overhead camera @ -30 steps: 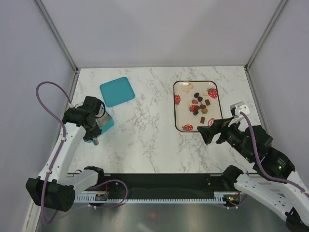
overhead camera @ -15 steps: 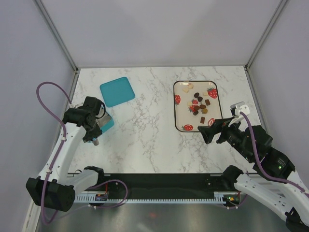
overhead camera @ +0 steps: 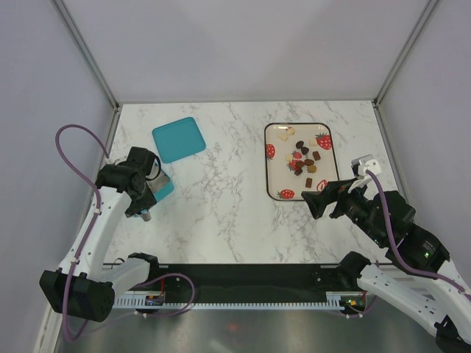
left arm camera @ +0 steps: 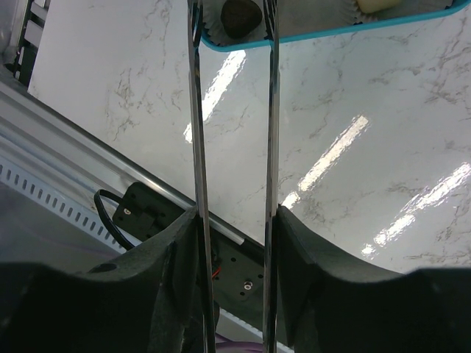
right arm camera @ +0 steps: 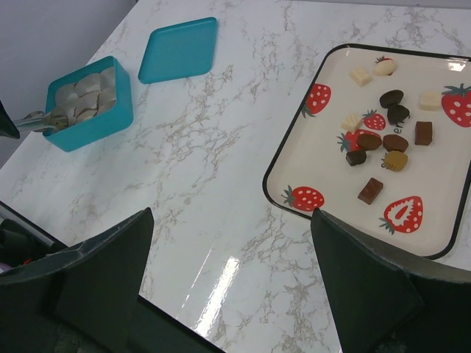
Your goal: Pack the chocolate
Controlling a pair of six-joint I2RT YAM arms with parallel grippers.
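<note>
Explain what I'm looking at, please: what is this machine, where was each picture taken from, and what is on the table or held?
These are two robot arms bolted at the table's near edge, each ending in a two-finger claw. The wide picture looks down from above and behind them; the other two come from cameras on the wrists. On the marble table lie a teal lid, a teal box lined with paper cups, and a strawberry-printed tray carrying loose chocolate pieces. The left claw grips silver tongs, whose tips stand either side of a dark chocolate sitting in a cup in the box. The right claw is open and empty, beside the tray.
</note>
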